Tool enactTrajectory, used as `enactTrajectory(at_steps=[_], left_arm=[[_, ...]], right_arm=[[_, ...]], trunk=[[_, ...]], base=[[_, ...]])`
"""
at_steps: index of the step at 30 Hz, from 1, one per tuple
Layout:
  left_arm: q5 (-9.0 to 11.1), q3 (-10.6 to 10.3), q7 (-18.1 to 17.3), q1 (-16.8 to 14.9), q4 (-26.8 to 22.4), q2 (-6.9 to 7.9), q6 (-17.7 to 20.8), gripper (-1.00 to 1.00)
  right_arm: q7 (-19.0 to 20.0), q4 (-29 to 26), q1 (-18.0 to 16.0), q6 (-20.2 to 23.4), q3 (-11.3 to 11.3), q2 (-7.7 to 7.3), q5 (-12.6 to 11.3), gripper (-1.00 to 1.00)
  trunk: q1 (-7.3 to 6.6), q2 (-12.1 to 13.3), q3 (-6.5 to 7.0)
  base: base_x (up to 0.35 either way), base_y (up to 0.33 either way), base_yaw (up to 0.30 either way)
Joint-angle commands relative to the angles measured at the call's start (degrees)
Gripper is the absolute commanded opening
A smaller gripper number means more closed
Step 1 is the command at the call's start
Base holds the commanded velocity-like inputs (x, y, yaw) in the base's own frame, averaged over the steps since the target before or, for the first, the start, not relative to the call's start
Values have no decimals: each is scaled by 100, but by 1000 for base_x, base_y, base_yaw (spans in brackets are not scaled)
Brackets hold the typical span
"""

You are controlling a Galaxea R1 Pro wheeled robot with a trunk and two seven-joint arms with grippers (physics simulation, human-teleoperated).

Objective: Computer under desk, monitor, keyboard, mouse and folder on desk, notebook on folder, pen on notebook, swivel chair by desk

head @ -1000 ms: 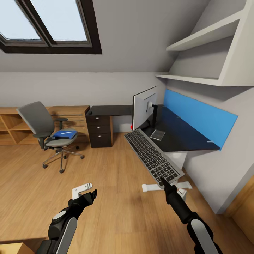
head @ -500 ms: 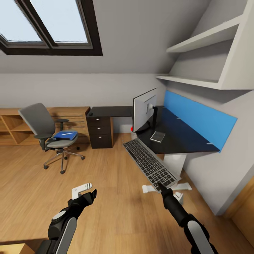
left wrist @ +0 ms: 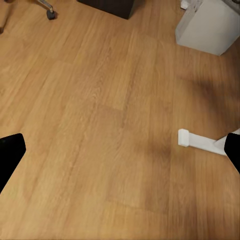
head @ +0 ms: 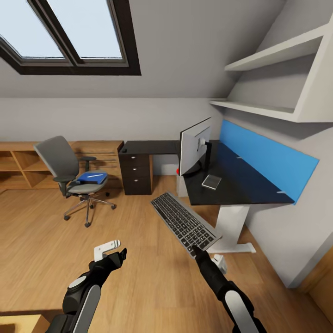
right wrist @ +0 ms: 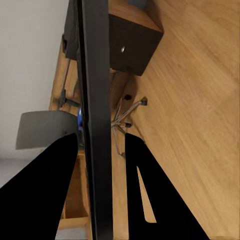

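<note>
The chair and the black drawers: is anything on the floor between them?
No. In the head view, only bare wood floor lies between the chair and the drawers.

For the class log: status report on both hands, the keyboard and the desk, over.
Right hand shut on keyboard, held over the floor short of the desk. Left hand open, holding nothing. Monitor on desk; nothing blocking the near edge.

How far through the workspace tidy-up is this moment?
Early. Done: the monitor stands on the desk, where a notebook also lies. In hand: the right hand holds the keyboard in the air beside the desk, not yet placed. Left: the folder sits on the swivel chair, away from the desk. The left hand is open. I cannot make out the mouse.
</note>
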Motion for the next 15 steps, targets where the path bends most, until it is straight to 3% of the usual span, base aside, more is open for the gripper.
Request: enactTrajectory(at_steps=[1,15], left_arm=[[61,-5,53,-4,-3,1,19,100],[61,-13,53,-4,1,-6,20,100]], right_arm=[[1,-12,-3,29,8,3,-27,-100],[33,-40,-3,9,-3,12,-68,-100]], trunk=[[-22,38,12],[-330,599,263]], base=[[0,0,7],[0,0,1]])
